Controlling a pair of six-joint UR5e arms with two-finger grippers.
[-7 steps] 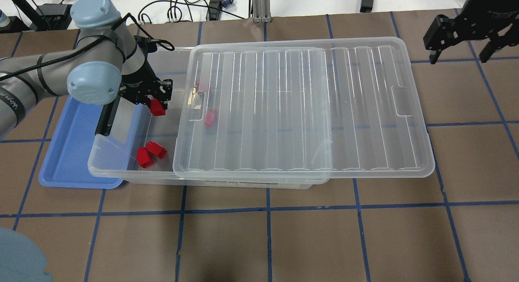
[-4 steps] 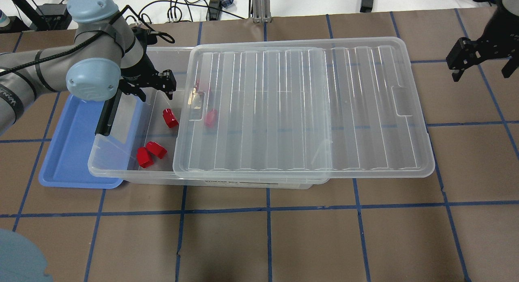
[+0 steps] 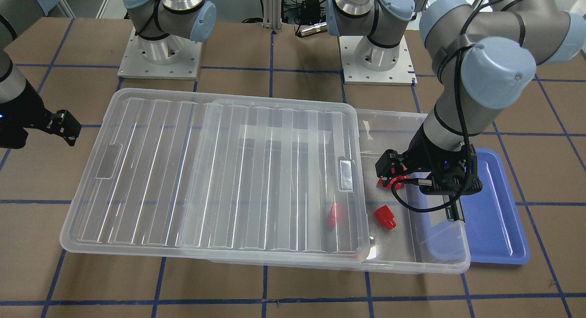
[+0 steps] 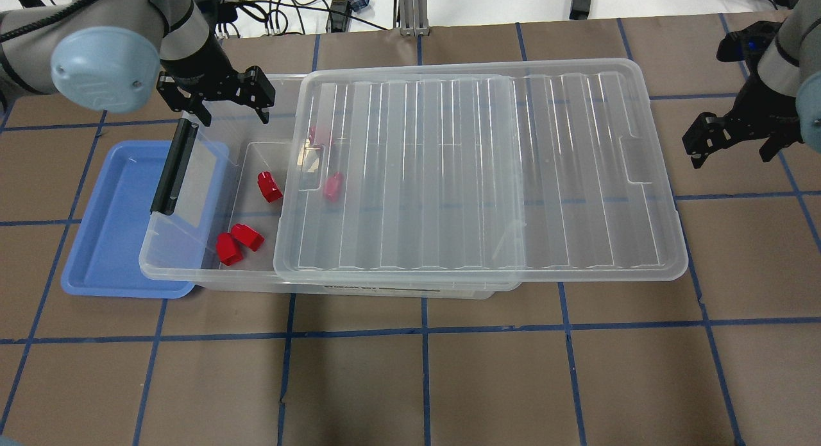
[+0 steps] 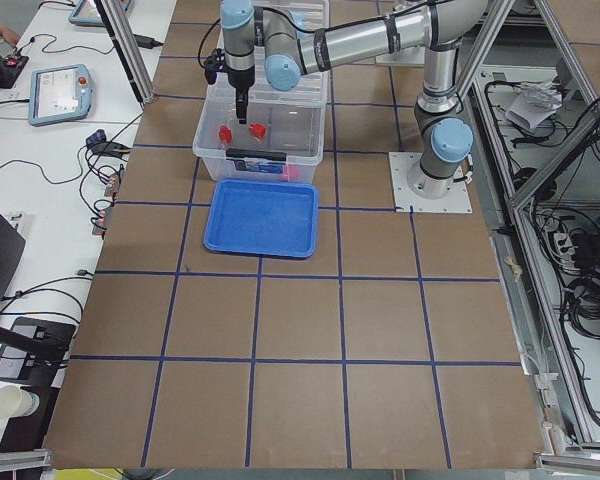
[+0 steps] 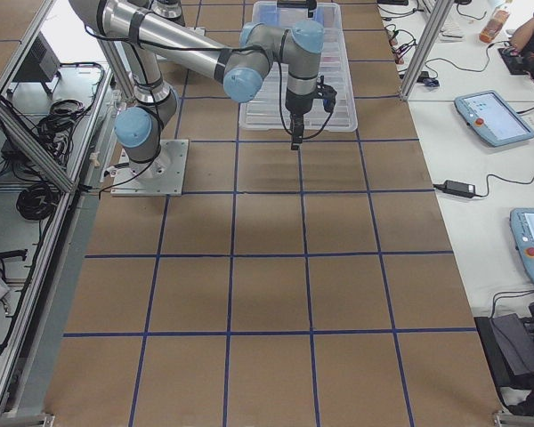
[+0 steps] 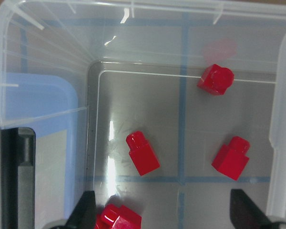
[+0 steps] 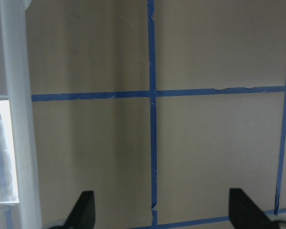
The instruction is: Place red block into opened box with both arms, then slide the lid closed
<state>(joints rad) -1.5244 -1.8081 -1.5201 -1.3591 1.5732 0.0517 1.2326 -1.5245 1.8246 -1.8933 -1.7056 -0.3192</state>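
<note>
Red block (image 4: pixel 269 186) on box (image 4: pixel 192 274) floor, seemingly below spread left pincer (image 4: pixel 235 114).

A second ago the left gripper (image 4: pixel 234 112) held a red block (image 4: pixel 269 186) low over the open end of the box (image 4: pixel 192 276). It has since let go, and the block now lies on the box floor beside the lid's (image 4: pixel 481 176) edge. The gripper, its jaws apart and empty, has risen almost straight up above the box's open end. The right gripper (image 4: pixel 731 147) has swung in and down, nearer the lid's right end.
</note>
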